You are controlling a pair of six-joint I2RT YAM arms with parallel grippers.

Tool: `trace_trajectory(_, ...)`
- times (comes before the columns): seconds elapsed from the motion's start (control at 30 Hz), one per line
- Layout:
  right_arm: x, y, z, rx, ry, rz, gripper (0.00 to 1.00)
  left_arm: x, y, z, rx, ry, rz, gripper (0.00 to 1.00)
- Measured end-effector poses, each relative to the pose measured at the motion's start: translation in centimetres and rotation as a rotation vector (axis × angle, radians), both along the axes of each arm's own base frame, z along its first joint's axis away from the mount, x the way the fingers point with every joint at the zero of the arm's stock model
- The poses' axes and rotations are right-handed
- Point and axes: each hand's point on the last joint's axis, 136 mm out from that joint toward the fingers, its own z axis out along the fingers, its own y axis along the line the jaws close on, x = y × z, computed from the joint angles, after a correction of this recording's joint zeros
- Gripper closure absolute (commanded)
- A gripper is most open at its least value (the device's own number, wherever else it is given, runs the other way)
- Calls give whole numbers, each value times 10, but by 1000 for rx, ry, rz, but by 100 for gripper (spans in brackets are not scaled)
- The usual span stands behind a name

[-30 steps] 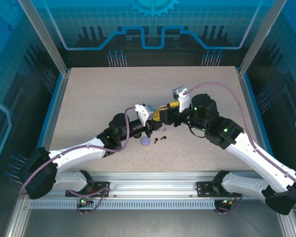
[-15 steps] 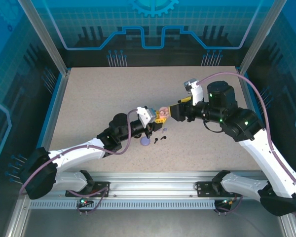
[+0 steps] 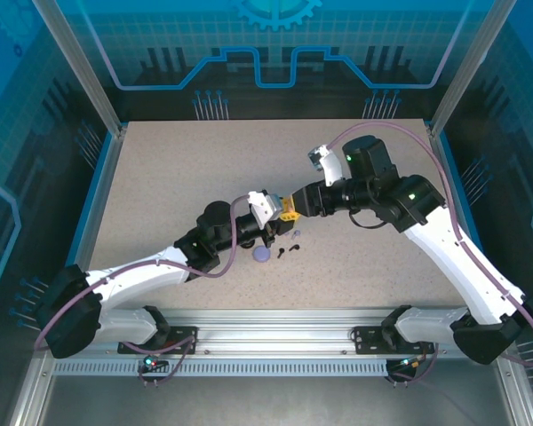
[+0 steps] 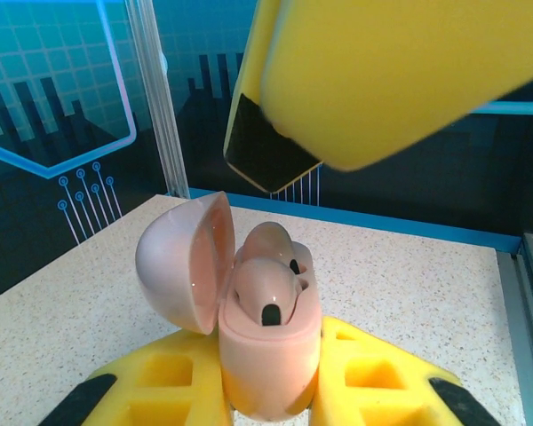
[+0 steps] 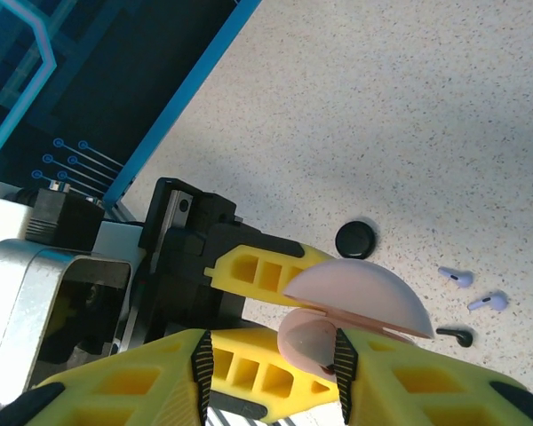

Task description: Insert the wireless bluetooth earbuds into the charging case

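My left gripper (image 4: 268,377) is shut on the pale pink charging case (image 4: 271,355), held upright off the table with its lid (image 4: 182,262) swung open. Two pale pink earbuds (image 4: 266,288) sit in its wells. My right gripper (image 5: 272,373) hangs just over the case, jaws open, one yellow finger (image 4: 382,80) above the lid. From the right wrist, the pink lid (image 5: 355,293) lies beyond its right finger's tip. Two lavender earbuds (image 5: 455,276) and a black earbud (image 5: 454,335) lie loose on the table. From above, both grippers (image 3: 289,211) meet mid-table.
A black round case (image 5: 355,239) lies on the speckled table beside the loose earbuds. A lavender round case (image 3: 261,256) sits near the left arm, with black earbuds (image 3: 284,251) next to it. Blue walls and metal posts ring the table (image 3: 178,169).
My right gripper pulled back to the right, then came back left over the pink case, and its jaws narrowed. The left gripper kept still with the case.
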Motion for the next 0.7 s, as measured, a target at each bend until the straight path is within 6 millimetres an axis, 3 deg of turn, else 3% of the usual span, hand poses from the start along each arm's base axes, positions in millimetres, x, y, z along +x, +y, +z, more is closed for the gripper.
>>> trace_trajectory(0.1, 0, 0, 0, -4, -4, -2, 53, 0, 0, 0, 0, 1, 0, 83)
trace_trajectory(0.3, 2, -16, 11, 4, -73, -27, 26, -1, -1, 1, -9, 6, -7, 82)
trace_trajectory(0.4, 1, -31, 13, 36, -87, -46, 18, -3, -1, 3, -17, 5, -16, 83)
trace_trajectory(0.47, 0, -33, 11, 59, -73, -37, 17, -4, -2, 5, -24, 6, -22, 82)
trace_trajectory(0.7, 1, -10, -15, 105, 36, 69, 19, -6, -3, 10, -47, 6, -36, 82)
